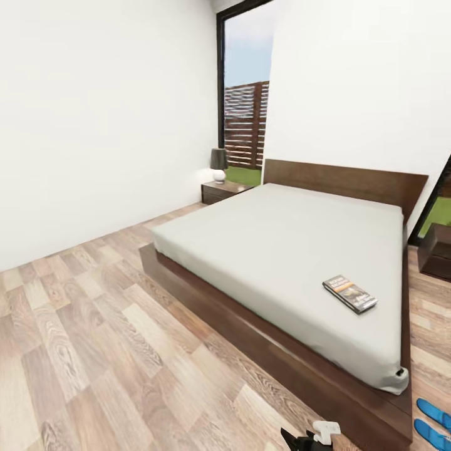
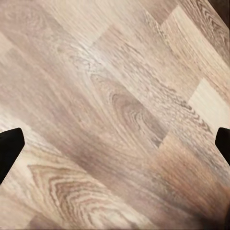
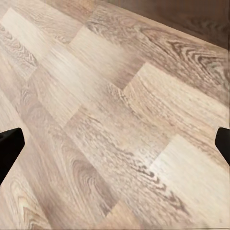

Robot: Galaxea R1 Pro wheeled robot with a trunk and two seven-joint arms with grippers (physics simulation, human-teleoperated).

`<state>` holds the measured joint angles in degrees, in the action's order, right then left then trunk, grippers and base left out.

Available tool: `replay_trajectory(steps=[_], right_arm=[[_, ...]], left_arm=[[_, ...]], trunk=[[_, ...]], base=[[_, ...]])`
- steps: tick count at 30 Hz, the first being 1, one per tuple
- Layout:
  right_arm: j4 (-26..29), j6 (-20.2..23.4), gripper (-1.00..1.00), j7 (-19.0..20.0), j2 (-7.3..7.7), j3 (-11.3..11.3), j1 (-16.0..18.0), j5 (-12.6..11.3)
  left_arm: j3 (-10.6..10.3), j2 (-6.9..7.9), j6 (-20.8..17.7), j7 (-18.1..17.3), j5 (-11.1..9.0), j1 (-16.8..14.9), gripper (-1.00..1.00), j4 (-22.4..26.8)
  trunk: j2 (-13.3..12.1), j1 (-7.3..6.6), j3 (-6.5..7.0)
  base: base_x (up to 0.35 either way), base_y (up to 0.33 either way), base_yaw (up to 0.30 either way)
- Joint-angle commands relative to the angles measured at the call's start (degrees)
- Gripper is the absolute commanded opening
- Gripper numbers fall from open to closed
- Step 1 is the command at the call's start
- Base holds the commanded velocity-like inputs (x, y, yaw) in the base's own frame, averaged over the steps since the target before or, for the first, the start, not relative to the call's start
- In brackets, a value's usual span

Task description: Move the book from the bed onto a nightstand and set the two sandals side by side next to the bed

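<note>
While our left gripper [image 2: 115, 143] and right gripper [image 3: 115, 143] hang spread wide over bare floor [image 1: 94, 351], we face the bed [image 1: 282, 250]
Two sandals [image 1: 433, 423] lie together by its near corner; the book [image 1: 349, 294] rests on the mattress, the nightstand [image 1: 222, 190] beyond

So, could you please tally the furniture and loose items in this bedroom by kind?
Bed: 1
Nightstands: 2
Lamp: 1
Book: 1
Blue sandals: 2
Total: 7
</note>
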<state>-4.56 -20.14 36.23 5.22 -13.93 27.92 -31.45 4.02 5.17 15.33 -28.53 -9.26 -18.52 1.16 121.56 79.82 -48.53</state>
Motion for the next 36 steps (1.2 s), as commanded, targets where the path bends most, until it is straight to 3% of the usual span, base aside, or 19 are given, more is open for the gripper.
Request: replay_trajectory(steps=[1, 36], right_arm=[[-0.3, -0.3, 1.00, 0.3, -0.03, -0.5, 0.1, -0.5], [-0.3, -0.3, 1.00, 0.2, -0.09, -0.5, 0.1, -0.5]], left_arm=[[0.4, 0.01, 0.0, -0.4, -0.1, 0.0, 1.00, -0.1], [0.4, 0.01, 0.0, -0.4, -0.1, 0.0, 1.00, -0.1]], trunk=[[0.0, -0.01, -0.05], [0.0, -0.01, -0.05]], base=[[0.000, 0.139, -0.282], [0.000, 0.009, -0.282]])
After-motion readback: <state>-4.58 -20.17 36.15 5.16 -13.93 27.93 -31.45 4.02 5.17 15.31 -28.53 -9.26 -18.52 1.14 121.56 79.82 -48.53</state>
